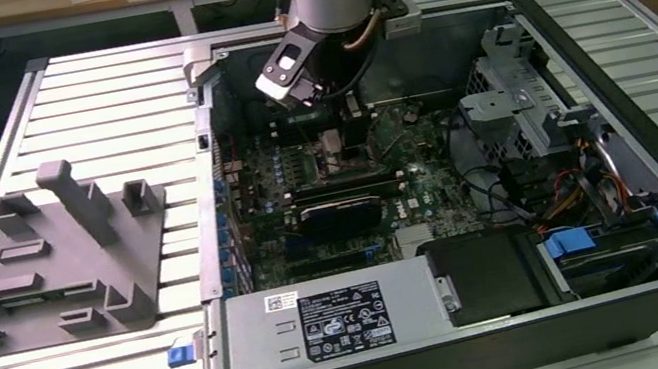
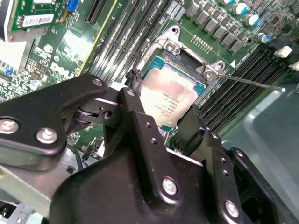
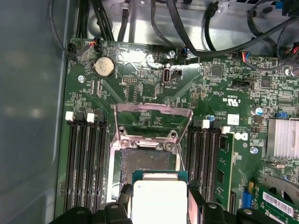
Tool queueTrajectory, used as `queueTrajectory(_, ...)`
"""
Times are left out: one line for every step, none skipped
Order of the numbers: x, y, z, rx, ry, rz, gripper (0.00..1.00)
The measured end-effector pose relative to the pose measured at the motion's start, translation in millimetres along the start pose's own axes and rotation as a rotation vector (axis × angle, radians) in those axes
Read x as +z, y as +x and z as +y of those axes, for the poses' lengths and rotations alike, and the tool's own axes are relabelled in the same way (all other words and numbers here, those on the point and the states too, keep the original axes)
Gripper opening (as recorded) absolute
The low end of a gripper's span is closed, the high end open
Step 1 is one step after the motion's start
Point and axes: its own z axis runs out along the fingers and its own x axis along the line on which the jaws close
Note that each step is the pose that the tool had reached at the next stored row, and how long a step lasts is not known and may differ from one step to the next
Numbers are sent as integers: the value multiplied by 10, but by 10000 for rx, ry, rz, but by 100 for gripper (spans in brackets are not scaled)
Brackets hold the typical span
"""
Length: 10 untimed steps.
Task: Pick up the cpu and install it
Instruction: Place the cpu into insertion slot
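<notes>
The cpu (image 2: 172, 95), a flat square chip with a silvery top and pale rim, is pinched between my gripper's (image 2: 163, 116) black fingers (image 2: 136, 109). It hangs just above the open motherboard socket (image 3: 147, 161), partly overlapping the socket's near edge. The socket's metal load plate (image 3: 152, 120) is flipped up on the far side. In the first wrist view the cpu (image 3: 159, 198) sits between the gripper (image 3: 159, 207) tips. In the exterior view the arm reaches down into the open computer case (image 1: 646, 139), with the gripper (image 1: 343, 126) low over the board.
Memory slots (image 3: 84, 158) flank the socket on both sides. A black card (image 1: 337, 213) lies across the board. Cables (image 3: 196, 42) run along the case wall. A grey fixture (image 1: 59, 263) stands at the exterior view's left. The power supply (image 1: 326, 322) is at the front.
</notes>
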Motion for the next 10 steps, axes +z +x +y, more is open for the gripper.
queueTrajectory(8, 1, 0, 1, -29, 10, 55)
queueTrajectory(15, 1, 0, 1, -42, 18, 55)
queueTrajectory(28, 1, 0, 0, -54, 26, 55)
queueTrajectory(40, 2, -1, -4, -60, 30, 55)
queueTrajectory(52, 3, -1, -14, -65, 32, 55)
queueTrajectory(61, 3, -1, -29, -70, 35, 55)
queueTrajectory(66, 4, -1, -46, -72, 39, 55)
queueTrajectory(66, 4, -1, -50, -71, 40, 55)
queueTrajectory(66, 4, -1, -51, -71, 41, 55)
queueTrajectory(66, 4, -1, -51, -71, 42, 55)
